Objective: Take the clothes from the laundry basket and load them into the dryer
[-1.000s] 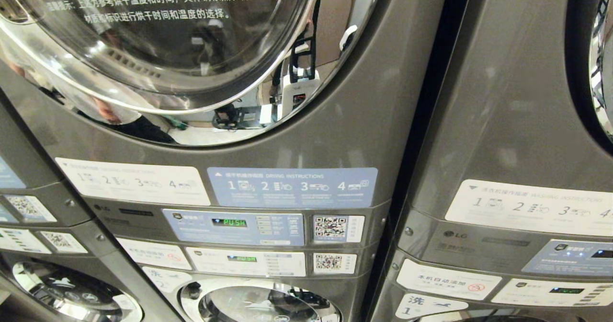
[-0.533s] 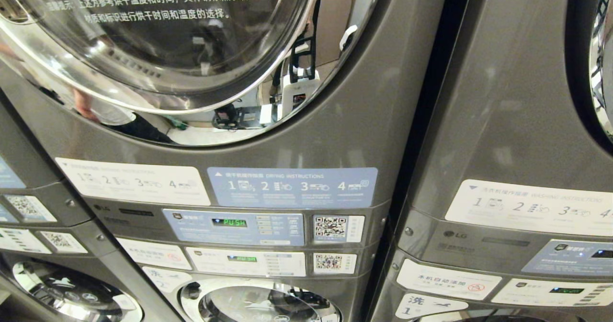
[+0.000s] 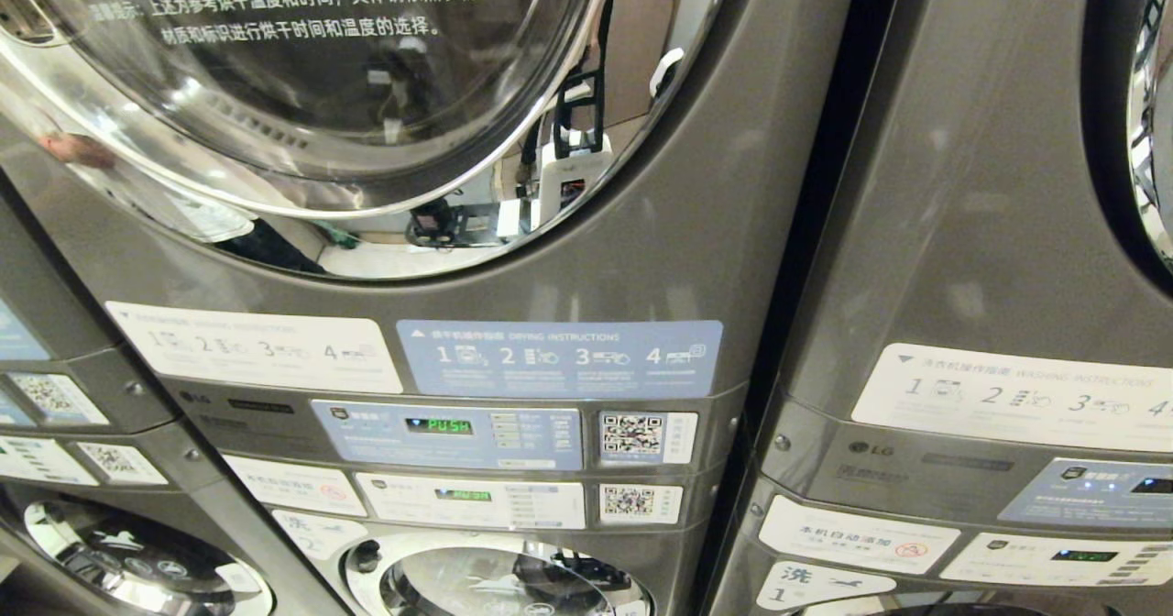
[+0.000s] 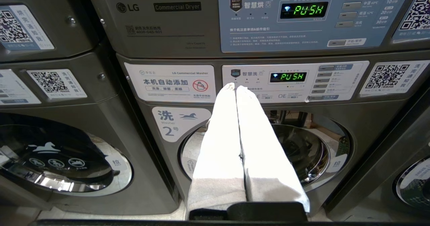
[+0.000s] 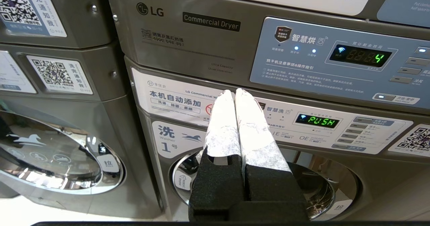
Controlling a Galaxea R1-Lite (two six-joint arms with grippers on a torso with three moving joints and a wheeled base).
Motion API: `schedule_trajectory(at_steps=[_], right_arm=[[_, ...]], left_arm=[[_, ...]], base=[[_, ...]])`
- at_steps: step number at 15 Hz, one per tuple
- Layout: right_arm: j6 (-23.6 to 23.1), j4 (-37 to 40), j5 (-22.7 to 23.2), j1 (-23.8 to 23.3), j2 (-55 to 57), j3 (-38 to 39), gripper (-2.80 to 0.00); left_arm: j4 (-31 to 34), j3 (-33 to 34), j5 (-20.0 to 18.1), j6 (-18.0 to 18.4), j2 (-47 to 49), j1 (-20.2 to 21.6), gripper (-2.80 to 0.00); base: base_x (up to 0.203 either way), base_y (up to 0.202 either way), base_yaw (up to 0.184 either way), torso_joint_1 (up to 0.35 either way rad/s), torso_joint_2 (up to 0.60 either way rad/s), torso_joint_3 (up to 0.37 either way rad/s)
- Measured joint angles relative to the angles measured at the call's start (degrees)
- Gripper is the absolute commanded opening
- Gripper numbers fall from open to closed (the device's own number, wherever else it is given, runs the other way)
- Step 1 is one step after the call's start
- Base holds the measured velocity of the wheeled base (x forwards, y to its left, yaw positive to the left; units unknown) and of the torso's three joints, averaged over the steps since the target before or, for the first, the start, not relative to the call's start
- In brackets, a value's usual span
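Observation:
A grey commercial dryer [image 3: 641,231] fills the head view, its round chrome-rimmed glass door [image 3: 302,75] closed at the upper left. The same dryer's control panel [image 4: 302,17] shows "PUSH" in the left wrist view. My left gripper [image 4: 235,87] is shut, white-wrapped fingers pressed together with nothing between them, pointing at the washer panel below the dryer. My right gripper [image 5: 234,92] is also shut and empty, pointing at the neighbouring stack's washer panel. Neither arm appears in the head view. The laundry basket and the clothes are out of view.
A second grey stack [image 3: 990,277] stands to the right and a third [image 3: 55,396] to the left. Washer doors [image 4: 289,148] [image 5: 302,189] sit below the control panels. A strip of pale floor [image 5: 50,216] shows in front of the machines.
Only the reflection of a person in the dryer door's chrome rim has shifted left and up. The machines and the camera have stayed still.

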Motion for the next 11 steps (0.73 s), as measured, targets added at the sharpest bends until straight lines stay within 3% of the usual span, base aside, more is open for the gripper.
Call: schedule_trajectory(at_steps=[11], right_arm=[[0.04,-0.01,-0.13,-0.09,0.00,0.02,-2.80]], left_arm=[[-0.05,0.00,0.23,-1.19,-0.02,0.00,-2.80]], base=[[0.000,0.000,0.000,0.000,0.00,0.000]])
